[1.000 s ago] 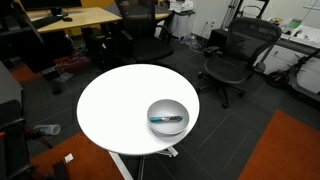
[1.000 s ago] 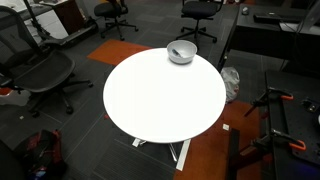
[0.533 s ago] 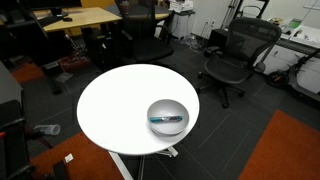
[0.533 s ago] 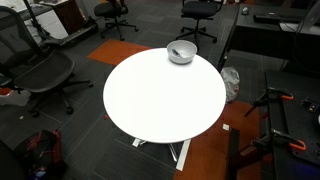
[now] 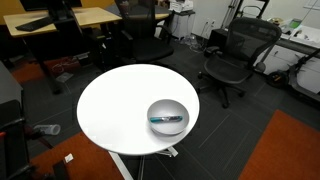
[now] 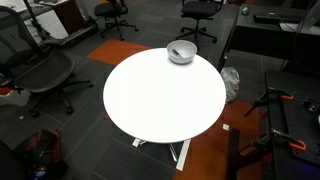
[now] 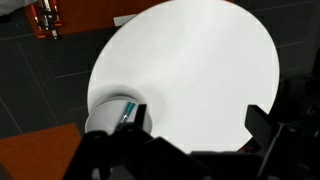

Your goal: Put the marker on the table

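Note:
The teal-blue marker (image 5: pixel 166 118) lies inside the round silver-grey bowl (image 5: pixel 167 108), near the edge of the round white table (image 5: pixel 115 105). The bowl (image 6: pixel 181 51) and table (image 6: pixel 160 95) also show in both exterior views. In the wrist view the marker (image 7: pixel 128 110) lies in the bowl (image 7: pixel 103 116) at lower left, just beside one dark finger. My gripper (image 7: pixel 200 125) hovers above the table (image 7: pixel 190 60), open and empty, its two fingers wide apart. The arm is in the first exterior view.
Black office chairs (image 5: pixel 232 55) (image 6: pixel 40 75) stand around the table. A wooden desk (image 5: pixel 70 18) is at the back. An orange carpet patch (image 5: pixel 285 150) lies on the floor, and a dark desk (image 6: pixel 275 30) stands behind the bowl side.
The marker, bowl and table have not moved. Only my arm, dark against the far wooden desk, has shifted.

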{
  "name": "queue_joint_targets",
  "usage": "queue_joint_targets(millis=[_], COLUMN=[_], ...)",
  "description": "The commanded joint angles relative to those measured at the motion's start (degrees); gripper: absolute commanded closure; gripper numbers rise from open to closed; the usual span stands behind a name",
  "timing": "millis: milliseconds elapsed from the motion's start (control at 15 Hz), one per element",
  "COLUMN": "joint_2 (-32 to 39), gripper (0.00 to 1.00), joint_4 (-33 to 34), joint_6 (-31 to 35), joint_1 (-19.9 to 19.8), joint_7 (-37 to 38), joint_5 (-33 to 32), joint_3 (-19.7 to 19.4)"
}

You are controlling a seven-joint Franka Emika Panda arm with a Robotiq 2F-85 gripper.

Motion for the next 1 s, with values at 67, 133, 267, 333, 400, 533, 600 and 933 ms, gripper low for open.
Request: queue_joint_targets(millis=[67,133,267,333,400,533,600,933], joint_2=[9.2,11.1,14.5,16.4,18.1,21.4,23.2,32.1], gripper=[0.00,0.00,0.00,0.00,0.00,0.00,0.00,0.00], joint_4=[5.3,6.1,8.0,8.9,9.9,11.8,12.9,19.1], joint_6=[4.9,6.2,8.1,9.1,9.5,10.6,11.2,13.7], joint_1=[-2.1,-2.3,-2.8,-3.0,-3.2,-3.6,-3.7,-4.6], joint_7=[6.9,8.6,11.3,12.5,13.4,14.7,15.3,15.5], joint_5=[1.4,1.1,0.6,0.6,0.8,0.9,0.9,1.4], joint_3=[2.2,2.6,3.0,3.2,3.3,3.6,3.8,4.5])
